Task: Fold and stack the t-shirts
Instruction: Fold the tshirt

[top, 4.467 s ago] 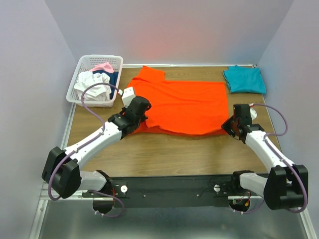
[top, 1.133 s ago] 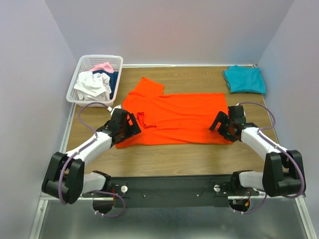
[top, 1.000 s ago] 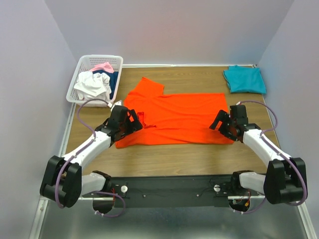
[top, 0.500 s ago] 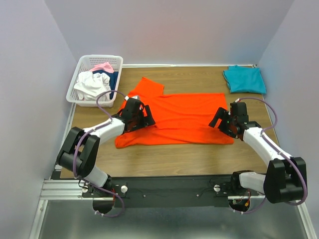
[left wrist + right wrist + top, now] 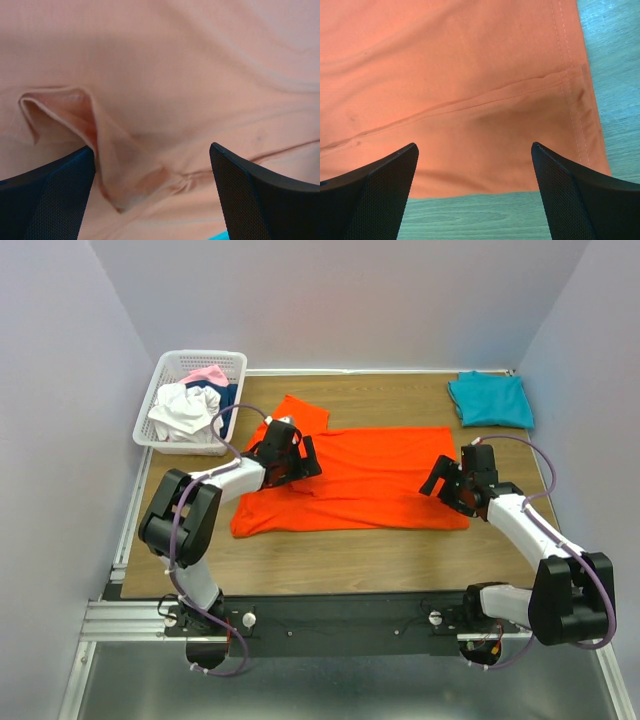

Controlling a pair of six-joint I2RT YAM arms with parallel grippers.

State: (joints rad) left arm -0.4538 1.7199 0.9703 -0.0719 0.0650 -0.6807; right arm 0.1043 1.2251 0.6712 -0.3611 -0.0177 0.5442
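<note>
The orange-red t-shirt [image 5: 360,475] lies spread across the middle of the table, folded lengthwise, one sleeve [image 5: 303,412] sticking out at the far left. My left gripper [image 5: 300,462] hovers open over its collar end; the left wrist view shows a raised fabric fold [image 5: 105,150] between the wide-apart jaws of that gripper [image 5: 150,187]. My right gripper [image 5: 447,483] stands open over the shirt's right hem, and between its [image 5: 475,187] fingers lie the near edge of the cloth [image 5: 485,150] and bare wood. A folded teal-blue t-shirt [image 5: 490,399] rests at the far right corner.
A white basket [image 5: 160,378] at the far left holds white, pink and navy shirts. Bare wooden tabletop [image 5: 350,560] runs along the near side in front of the orange shirt. Grey walls close in on three sides.
The left gripper has moved down and slightly right onto the shirt's collar area. The right gripper has shifted slightly and stays over the right hem. Both have opened.
</note>
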